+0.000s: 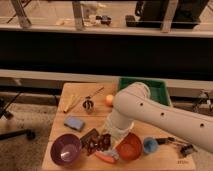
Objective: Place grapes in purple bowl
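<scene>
The grapes [99,144], a dark reddish bunch, hang from my gripper above the wooden table [60,117] near its front edge, between the purple bowl [65,149] on the left and the orange-red bowl [130,146] on the right. My gripper [107,139] is right at the grapes, at the end of the white arm [150,112] that reaches in from the right. The arm's wrist covers much of it. The purple bowl has nothing in it and stands about a hand's width left of the grapes.
A dark packet [89,136] lies just left of the grapes and an orange-red item [105,157] in front of them. A blue cup [150,145], blue sponge [74,123], orange fruit [109,100], metal object [88,105], yellow utensils [70,102] and green bin [152,87] also stand on the table.
</scene>
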### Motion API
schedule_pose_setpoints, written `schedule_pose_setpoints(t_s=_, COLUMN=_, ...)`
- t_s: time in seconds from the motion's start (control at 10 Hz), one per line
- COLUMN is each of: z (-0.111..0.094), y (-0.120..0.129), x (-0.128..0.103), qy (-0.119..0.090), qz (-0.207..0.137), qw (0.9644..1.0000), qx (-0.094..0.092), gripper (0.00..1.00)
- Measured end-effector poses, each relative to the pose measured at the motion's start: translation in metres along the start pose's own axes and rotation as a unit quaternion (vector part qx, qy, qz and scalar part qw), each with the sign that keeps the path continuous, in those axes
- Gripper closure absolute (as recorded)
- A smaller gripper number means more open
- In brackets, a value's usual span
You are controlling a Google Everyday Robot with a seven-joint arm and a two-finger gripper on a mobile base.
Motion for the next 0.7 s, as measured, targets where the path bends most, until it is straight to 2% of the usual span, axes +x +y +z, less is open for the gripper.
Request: schedule_pose_setpoints(t_s=0.7, z=0.012, y=-0.016, x=-0.013, qy=0.000, qz=-0.001, qw=1.0000, qx=-0.002, gripper=1.00)
